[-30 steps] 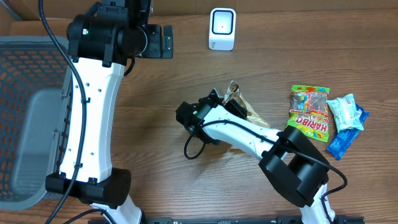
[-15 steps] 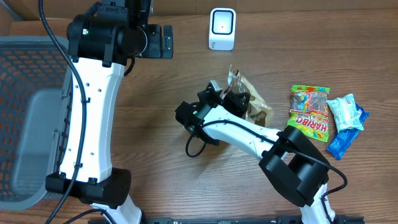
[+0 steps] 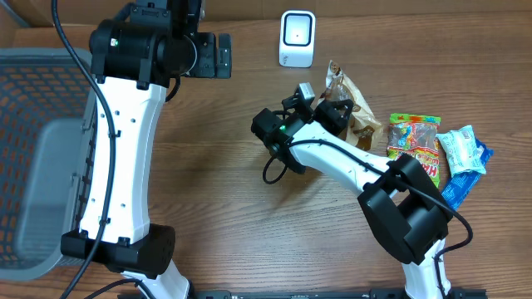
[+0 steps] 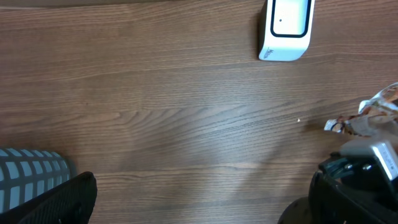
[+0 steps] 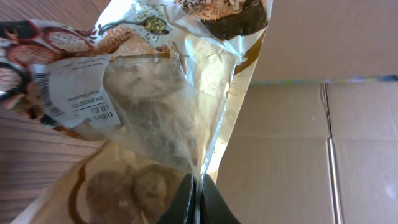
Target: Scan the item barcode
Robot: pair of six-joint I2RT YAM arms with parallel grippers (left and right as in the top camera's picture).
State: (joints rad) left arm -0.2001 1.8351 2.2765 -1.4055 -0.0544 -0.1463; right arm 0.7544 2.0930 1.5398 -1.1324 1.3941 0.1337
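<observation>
Plastic snack bag is pinched by its edge in the right pincer, held up so its label can face the scanner; left pincer spread wide.

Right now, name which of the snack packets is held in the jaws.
The brown-and-clear packet, pinched at its edge by the right arm's jaws near the scanner. The Haribo bag and blue wrappers lie on the table.
</observation>
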